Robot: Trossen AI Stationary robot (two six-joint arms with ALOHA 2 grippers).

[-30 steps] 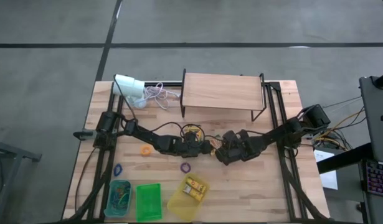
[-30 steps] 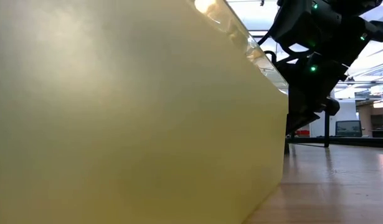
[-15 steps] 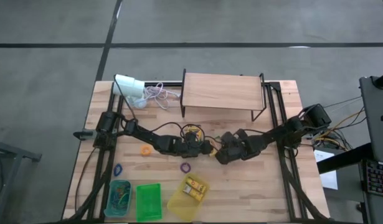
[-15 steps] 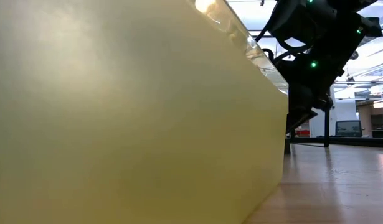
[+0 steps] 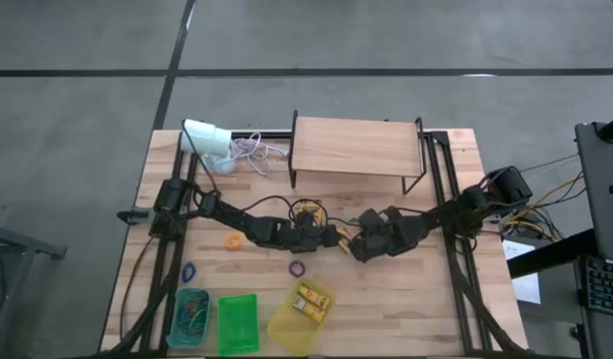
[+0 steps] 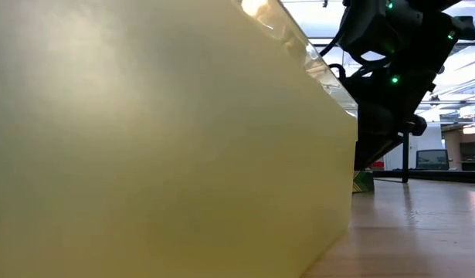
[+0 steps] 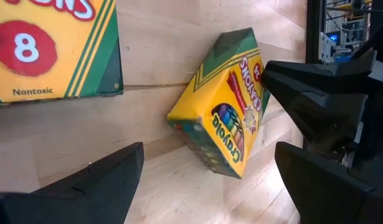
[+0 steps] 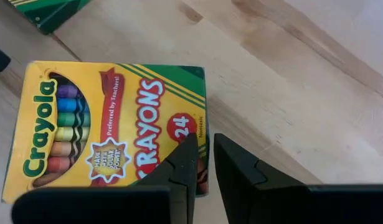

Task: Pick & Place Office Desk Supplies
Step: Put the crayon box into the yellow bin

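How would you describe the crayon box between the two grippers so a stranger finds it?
Start at the wooden shelf at the table's back edge, then look just in front, mid-table, where both arms meet. The tilted crayon box there is marked 24; its flat neighbour reads 8.

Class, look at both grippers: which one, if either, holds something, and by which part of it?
The right gripper holds nothing; its nearly closed fingers are at one end of the 24-count crayon box. The left gripper is open, holding nothing.
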